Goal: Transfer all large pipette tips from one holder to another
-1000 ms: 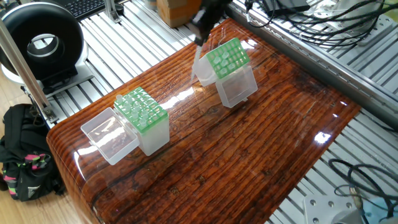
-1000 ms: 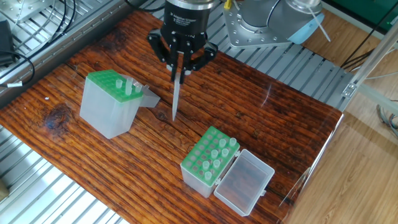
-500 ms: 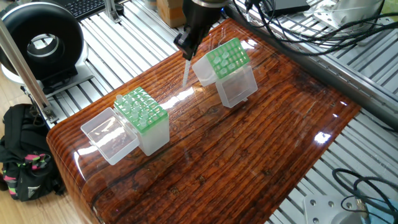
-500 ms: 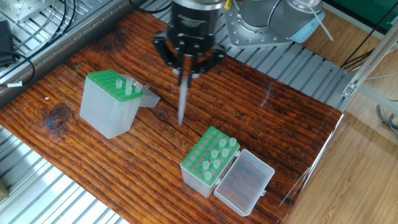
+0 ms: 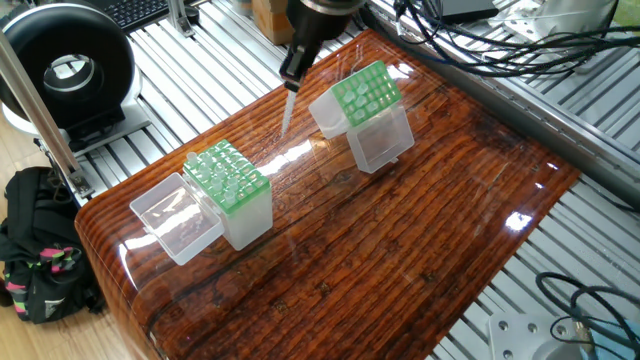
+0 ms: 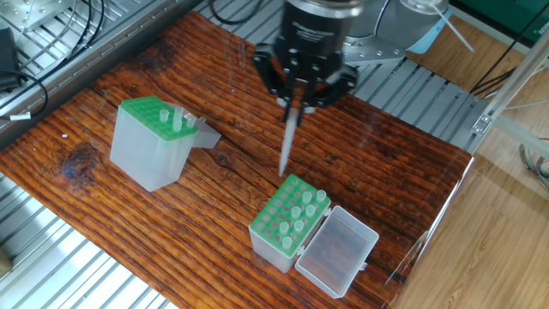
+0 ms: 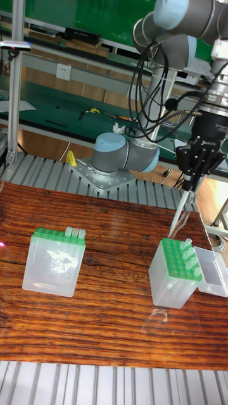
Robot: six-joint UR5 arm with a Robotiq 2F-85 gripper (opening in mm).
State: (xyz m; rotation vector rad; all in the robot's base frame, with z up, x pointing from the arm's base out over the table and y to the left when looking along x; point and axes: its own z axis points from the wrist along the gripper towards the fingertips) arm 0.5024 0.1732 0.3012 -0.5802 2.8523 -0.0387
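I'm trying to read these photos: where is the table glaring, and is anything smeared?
One fixed view: white glare streaks on the glossy table between the holders. The other fixed view: the hand and its pipette tip look slightly motion-blurred. Tall fixed view: a faint sheen on the wood, a red speck at left.

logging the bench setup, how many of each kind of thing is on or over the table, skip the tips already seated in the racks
green-topped holders: 2
clear open lids: 2
large pipette tip held in the gripper: 1
total: 5
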